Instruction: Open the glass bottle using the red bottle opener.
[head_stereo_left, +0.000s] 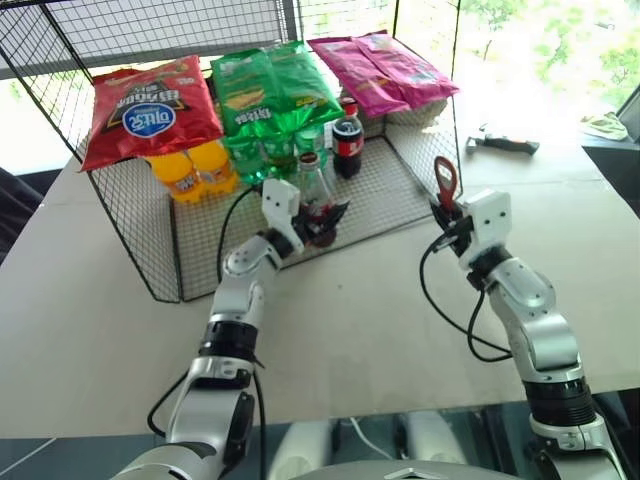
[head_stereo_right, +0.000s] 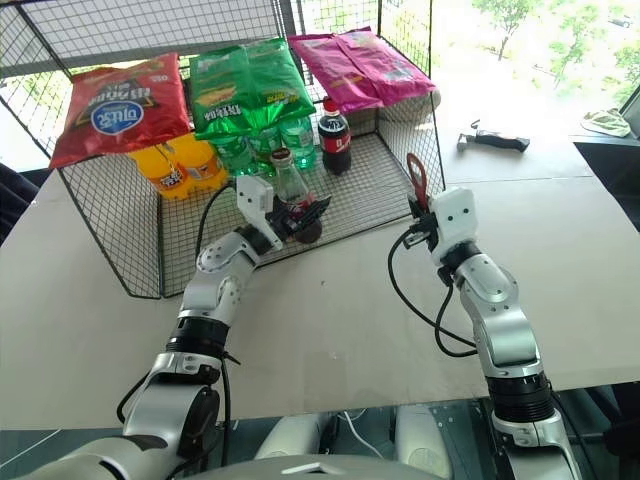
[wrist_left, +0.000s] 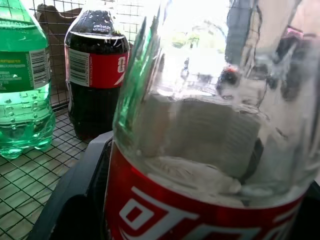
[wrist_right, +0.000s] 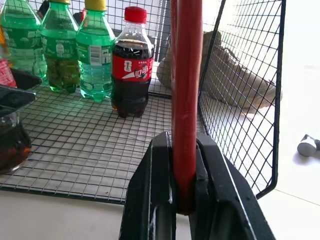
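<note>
While the right pincer (head_stereo_left: 447, 212), at two o'clock on the worktop (head_stereo_left: 380, 330), pinches the red bottle opener (head_stereo_left: 445, 183) upright, the left pincer (head_stereo_left: 322, 222) straddles the glass bottle (head_stereo_left: 314, 194) at the basket's (head_stereo_left: 150, 260) front edge, jaws not visibly tight. Best seat that grip low and firm before hooking the cap.

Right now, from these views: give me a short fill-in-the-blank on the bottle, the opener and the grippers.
1. The right gripper is shut on the red ____.
2. The left gripper is around the ____ bottle on the wire basket floor.
3. The dark cola bottle behind it has a ____ cap.
4. The opener points ____, loop end on top.

Missing words: opener; glass; red; up
</note>
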